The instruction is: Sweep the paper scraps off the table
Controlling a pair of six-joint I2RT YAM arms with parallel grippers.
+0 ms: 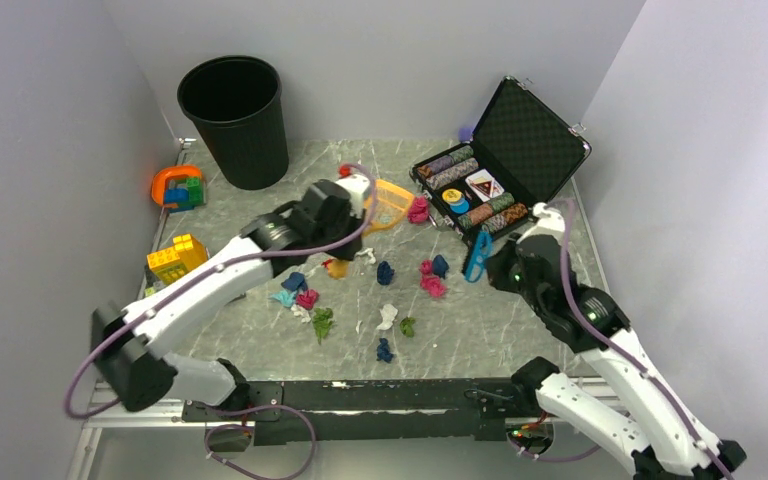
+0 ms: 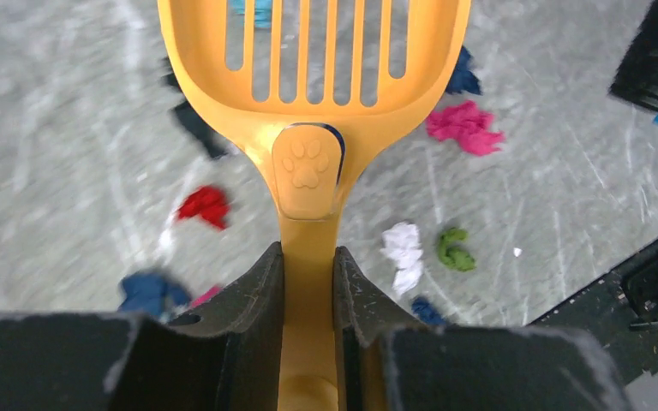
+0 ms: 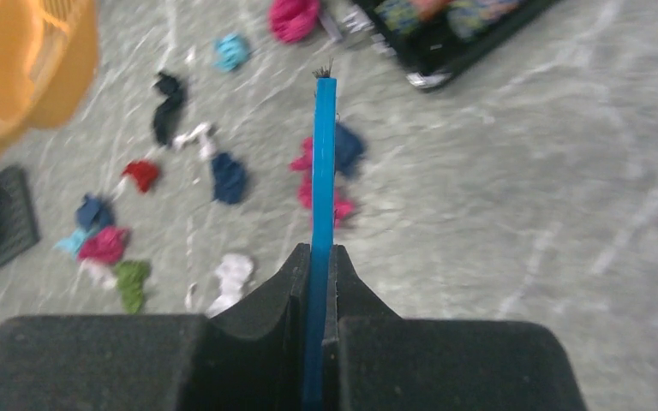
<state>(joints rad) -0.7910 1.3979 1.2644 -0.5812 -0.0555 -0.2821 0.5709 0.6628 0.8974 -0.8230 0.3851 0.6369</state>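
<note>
From above, we saw the left claw [image 1: 365,205] clenched on a slotted orange plastic scoop [image 1: 392,203] and the right claw [image 1: 489,264] clenched on a blue brush [image 1: 477,255]. Crumpled scraps [image 1: 432,286] lay mid-counter [image 1: 480,332], between the two tools. In our judgement, the scoop's lip should sit flat on the marble beside the wads while the brush draws them leftward in short strokes. At the left wrist, the smooth handle with its embossed paw sat squarely in the grip. At the right wrist, the thin brush stood edge-on, dark bristles just showing at its tip.
</note>
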